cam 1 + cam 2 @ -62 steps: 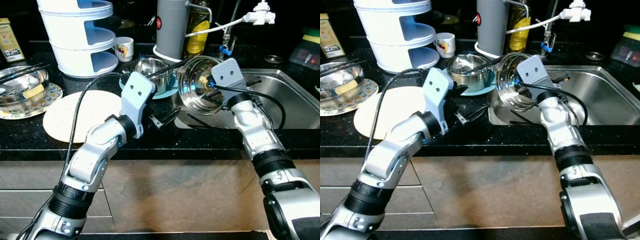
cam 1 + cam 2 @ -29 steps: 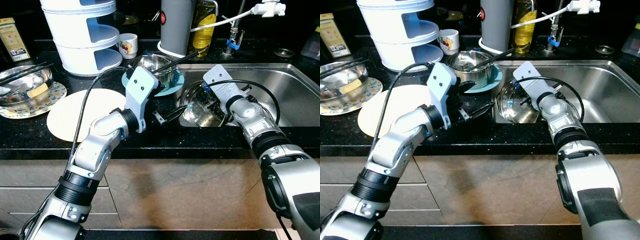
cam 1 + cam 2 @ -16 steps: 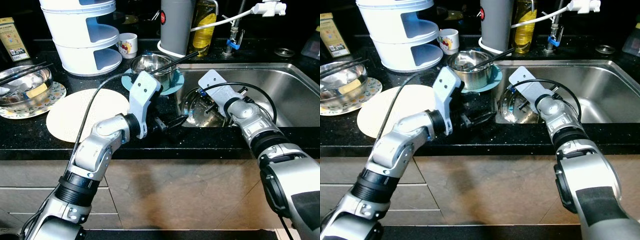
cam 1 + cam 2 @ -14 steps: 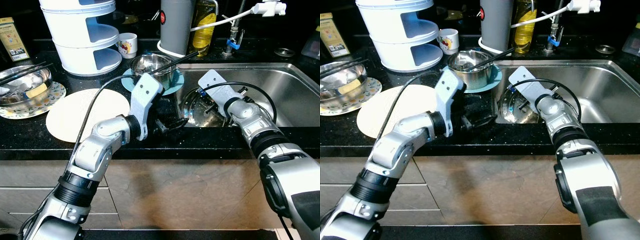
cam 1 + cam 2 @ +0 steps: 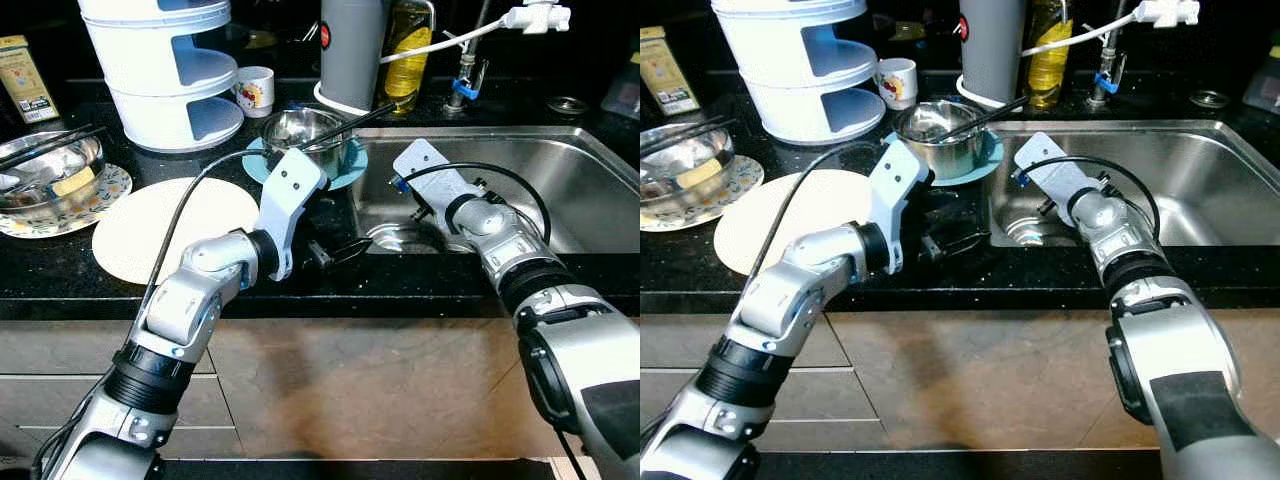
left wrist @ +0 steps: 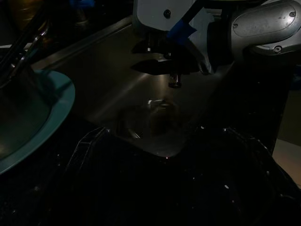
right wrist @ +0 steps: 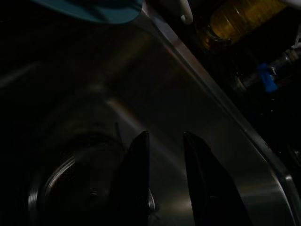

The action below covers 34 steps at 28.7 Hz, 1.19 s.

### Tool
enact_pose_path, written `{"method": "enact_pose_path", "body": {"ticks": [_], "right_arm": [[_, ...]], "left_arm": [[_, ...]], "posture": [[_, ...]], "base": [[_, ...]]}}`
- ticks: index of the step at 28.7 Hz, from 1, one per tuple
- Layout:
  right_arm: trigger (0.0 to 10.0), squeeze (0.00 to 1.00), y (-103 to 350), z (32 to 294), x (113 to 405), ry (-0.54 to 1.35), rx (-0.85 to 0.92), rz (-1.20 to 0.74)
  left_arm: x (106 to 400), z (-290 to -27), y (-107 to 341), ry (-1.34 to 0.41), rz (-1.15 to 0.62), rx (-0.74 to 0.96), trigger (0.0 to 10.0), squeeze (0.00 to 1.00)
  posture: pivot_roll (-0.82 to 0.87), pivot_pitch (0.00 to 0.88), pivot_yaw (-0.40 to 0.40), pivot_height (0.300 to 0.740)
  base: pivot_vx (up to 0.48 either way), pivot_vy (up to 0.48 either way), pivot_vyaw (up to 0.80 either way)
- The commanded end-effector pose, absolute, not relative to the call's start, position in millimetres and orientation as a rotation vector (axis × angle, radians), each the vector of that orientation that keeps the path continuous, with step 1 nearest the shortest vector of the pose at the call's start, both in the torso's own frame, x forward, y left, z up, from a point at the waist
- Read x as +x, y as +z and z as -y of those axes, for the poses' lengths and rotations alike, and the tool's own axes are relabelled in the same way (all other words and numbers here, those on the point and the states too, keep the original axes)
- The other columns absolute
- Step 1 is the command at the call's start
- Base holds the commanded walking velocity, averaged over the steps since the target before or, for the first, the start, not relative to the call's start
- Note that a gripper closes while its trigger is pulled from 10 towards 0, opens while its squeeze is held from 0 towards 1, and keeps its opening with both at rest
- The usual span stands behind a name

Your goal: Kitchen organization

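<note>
white tiered rack [image 5: 165,70] | mug [image 5: 253,92] | yellow bottle [image 5: 407,45]

Two steel bowls stand on the counter: one [image 5: 305,133] on a teal plate [image 5: 345,170], one [image 5: 45,170] on a patterned plate [image 5: 105,195]; that makes two plates. One round cream mat [image 5: 165,225]. One white three-tier rack [image 5: 165,70]. One small printed cup [image 5: 255,92]. One grey cylinder [image 5: 350,50] and one yellow bottle [image 5: 412,50]. One sink [image 5: 590,190], one round bowl in it by the right gripper's two fingers [image 7: 134,183]. One small carton [image 5: 20,65]. Two grippers: left gripper [image 5: 335,255], right gripper [image 7: 164,186].
</note>
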State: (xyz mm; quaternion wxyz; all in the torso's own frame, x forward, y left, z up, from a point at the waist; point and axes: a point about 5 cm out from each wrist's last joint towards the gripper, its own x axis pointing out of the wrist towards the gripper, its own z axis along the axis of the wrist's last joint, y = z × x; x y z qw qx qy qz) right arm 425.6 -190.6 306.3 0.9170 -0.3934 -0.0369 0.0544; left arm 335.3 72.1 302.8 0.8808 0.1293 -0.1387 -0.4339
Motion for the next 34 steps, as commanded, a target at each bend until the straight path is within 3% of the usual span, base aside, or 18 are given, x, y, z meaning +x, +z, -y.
{"method": "enact_pose_path", "body": {"ticks": [1,10,17,21,34], "right_arm": [[10.0,0.0,310.3,190.7,425.8,0.1,-0.82,0.08],[10.0,0.0,338.2,191.0,423.5,0.046,-0.695,0.211],[10.0,0.0,359.4,190.5,418.1,0.052,-0.453,0.375],[10.0,0.0,360.7,181.1,414.4,0.116,-0.29,0.471],[10.0,0.0,315.4,136.1,400.3,0.418,-0.143,0.49]], "left_arm": [[333.1,-71.8,303.9,-0.905,0.3,0.277,10.0,0.0],[326.3,-81.0,325.3,-0.846,0.421,0.177,10.0,0.0],[322.6,-115.2,344.9,-0.591,0.489,0.105,10.0,0.0],[319.8,-158.4,341.6,-0.378,0.4,0.116,10.0,0.0],[312.8,-241.3,327.0,0.04,0.232,0.09,10.0,0.0]], "posture": [[0.07,0.236,0.003,0.74],[0.07,0.234,-0.001,0.74],[0.07,0.228,-0.007,0.74],[0.07,0.221,-0.01,0.74],[0.08,0.215,-0.014,0.74]], "base": [[0.0,0.0,0.0],[0.0,0.0,0.0],[0.0,0.0,0.0],[0.0,0.0,0.0],[0.0,0.0,0.0]]}}
